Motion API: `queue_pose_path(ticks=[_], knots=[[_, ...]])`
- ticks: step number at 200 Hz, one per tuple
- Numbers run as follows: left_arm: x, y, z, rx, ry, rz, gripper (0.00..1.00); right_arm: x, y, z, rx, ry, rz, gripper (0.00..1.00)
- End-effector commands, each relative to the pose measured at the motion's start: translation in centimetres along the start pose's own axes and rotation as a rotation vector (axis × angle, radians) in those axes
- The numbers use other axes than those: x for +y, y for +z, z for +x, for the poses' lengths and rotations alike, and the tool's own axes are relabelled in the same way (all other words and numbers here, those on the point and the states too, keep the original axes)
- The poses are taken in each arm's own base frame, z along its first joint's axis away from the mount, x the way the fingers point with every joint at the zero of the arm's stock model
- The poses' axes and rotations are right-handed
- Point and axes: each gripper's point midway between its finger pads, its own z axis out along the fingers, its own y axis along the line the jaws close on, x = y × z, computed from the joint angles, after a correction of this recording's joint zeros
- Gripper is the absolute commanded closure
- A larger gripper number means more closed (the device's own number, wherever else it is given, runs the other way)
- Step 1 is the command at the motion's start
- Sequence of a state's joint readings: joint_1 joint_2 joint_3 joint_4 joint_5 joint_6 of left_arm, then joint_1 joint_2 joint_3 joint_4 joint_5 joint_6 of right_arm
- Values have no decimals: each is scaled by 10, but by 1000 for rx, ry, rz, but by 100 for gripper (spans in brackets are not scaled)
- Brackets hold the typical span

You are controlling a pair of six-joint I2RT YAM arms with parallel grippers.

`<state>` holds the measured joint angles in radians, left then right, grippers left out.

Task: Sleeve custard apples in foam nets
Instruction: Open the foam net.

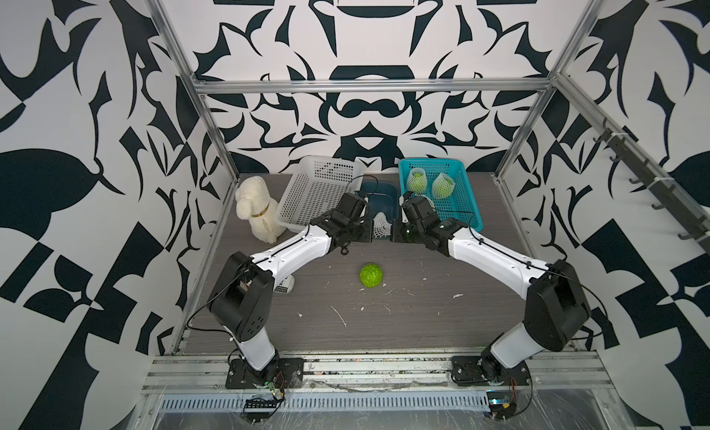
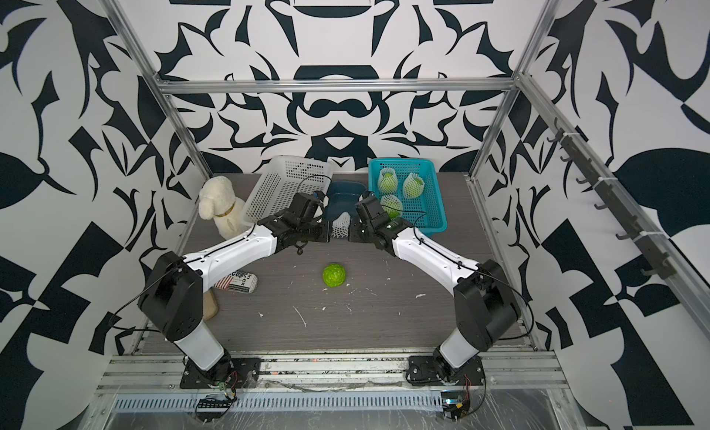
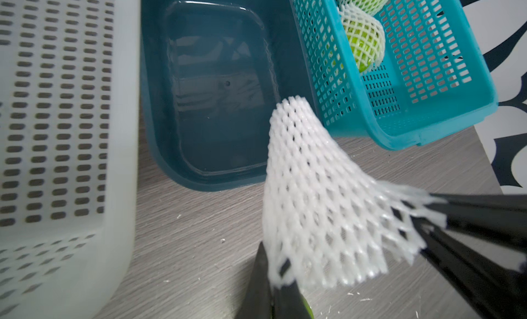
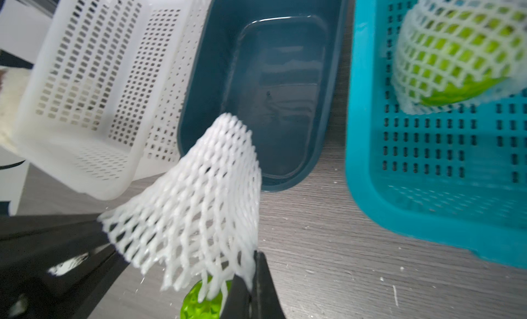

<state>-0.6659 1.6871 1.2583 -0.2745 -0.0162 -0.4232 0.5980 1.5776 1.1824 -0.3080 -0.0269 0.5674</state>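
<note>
White foam net (image 1: 380, 227) stretched between left gripper (image 3: 272, 274) and right gripper (image 4: 252, 264), each clenched on an opposite edge (just before the dark blue tub (image 1: 386, 197)); bare custard apple (image 1: 371, 275) lies on the table (image 1: 422, 312), apart.

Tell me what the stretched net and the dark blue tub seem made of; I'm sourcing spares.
The foam net: white foamed plastic, probably; soft, faintly shiny strands pulled into diamond holes. The dark blue tub: hard moulded plastic, seemingly; glossy, its floor mirrors light.

Bare custard apple (image 1: 371, 276); taut foam net (image 1: 380, 226)
</note>
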Motion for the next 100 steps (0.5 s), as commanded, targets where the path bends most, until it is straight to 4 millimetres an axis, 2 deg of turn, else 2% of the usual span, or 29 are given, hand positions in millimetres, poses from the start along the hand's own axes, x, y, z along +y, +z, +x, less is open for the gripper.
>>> queue_pose_path(ticks=[1, 12, 28, 46, 64, 69, 90, 94, 100], knots=[[3, -9, 1, -2, 19, -8, 100, 42, -14, -15, -11, -61, -184, 85], [1, -9, 0, -1, 24, -1, 100, 47, -18, -15, 3, -75, -207, 67], [1, -11, -2, -2, 39, 3, 100, 47, -23, -16, 18, -98, -210, 52], [3, -12, -4, 8, 61, -5, 100, 40, -32, -20, 39, -107, -190, 43], [1, -13, -3, 23, 96, 8, 100, 28, -42, -29, 25, -100, -165, 41], [0, -13, -2, 26, 107, 12, 100, 24, -45, -32, 20, -95, -164, 33], [-2, -15, -1, 31, 132, 23, 100, 11, -59, -44, -9, -62, -178, 31], [-3, -16, -1, 30, 136, 27, 100, 9, -61, -45, -14, -56, -181, 21], [-4, -17, -1, 29, 142, 36, 100, 6, -64, -48, -23, -52, -186, 19]])
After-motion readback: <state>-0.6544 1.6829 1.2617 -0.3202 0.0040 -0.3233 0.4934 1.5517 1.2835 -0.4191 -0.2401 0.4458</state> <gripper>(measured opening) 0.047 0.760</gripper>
